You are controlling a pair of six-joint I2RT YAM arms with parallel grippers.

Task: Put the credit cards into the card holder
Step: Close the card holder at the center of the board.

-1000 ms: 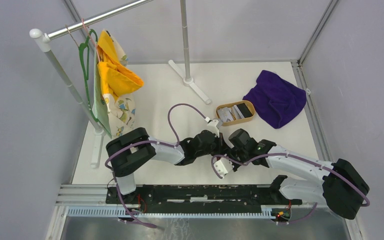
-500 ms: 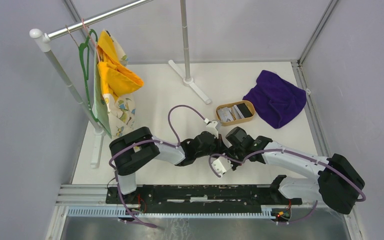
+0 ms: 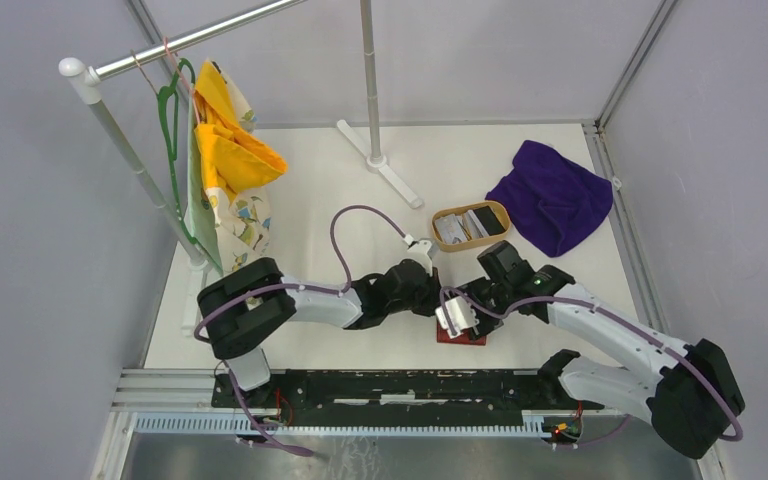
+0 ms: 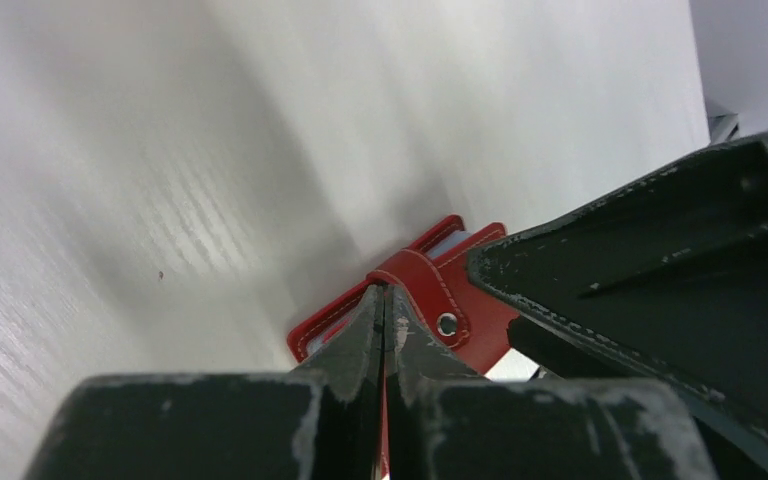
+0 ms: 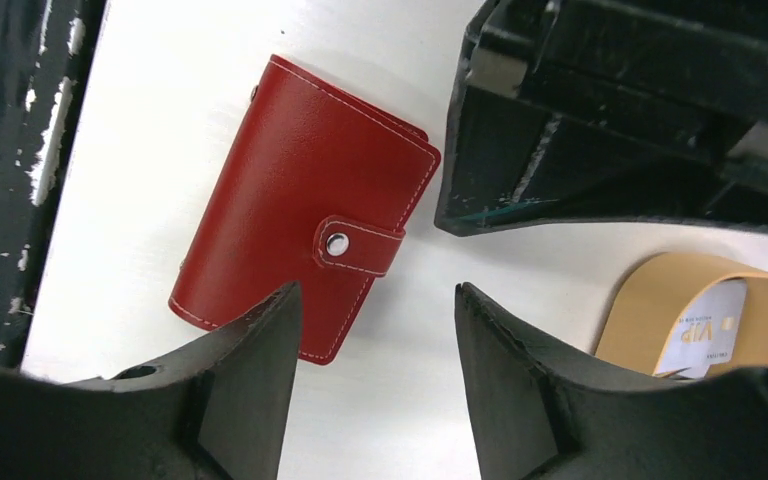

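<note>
The card holder (image 5: 295,250) is a red wallet lying closed and snapped on the white table, also seen in the top view (image 3: 462,337). My right gripper (image 5: 375,290) hovers open just above its near corner with nothing between the fingers. My left gripper (image 4: 382,292) is shut, its tips just off the holder's edge (image 4: 420,280) beside the snap tab; it pinches no leather. The credit cards (image 3: 472,224) lie in the tan oval tray (image 3: 442,216) behind the grippers. One white card (image 5: 705,330) shows in the right wrist view.
A purple cloth (image 3: 552,203) lies right of the tray. A clothes rack with a green hanger and yellow garments (image 3: 222,150) stands at the left, and a pole's white foot (image 3: 385,168) at the back. A black rail (image 3: 390,385) runs along the near edge.
My right gripper has opened and risen a little. The red card holder, hidden under the two grippers before, now lies in sight on the table. The left arm shifted slightly left.
</note>
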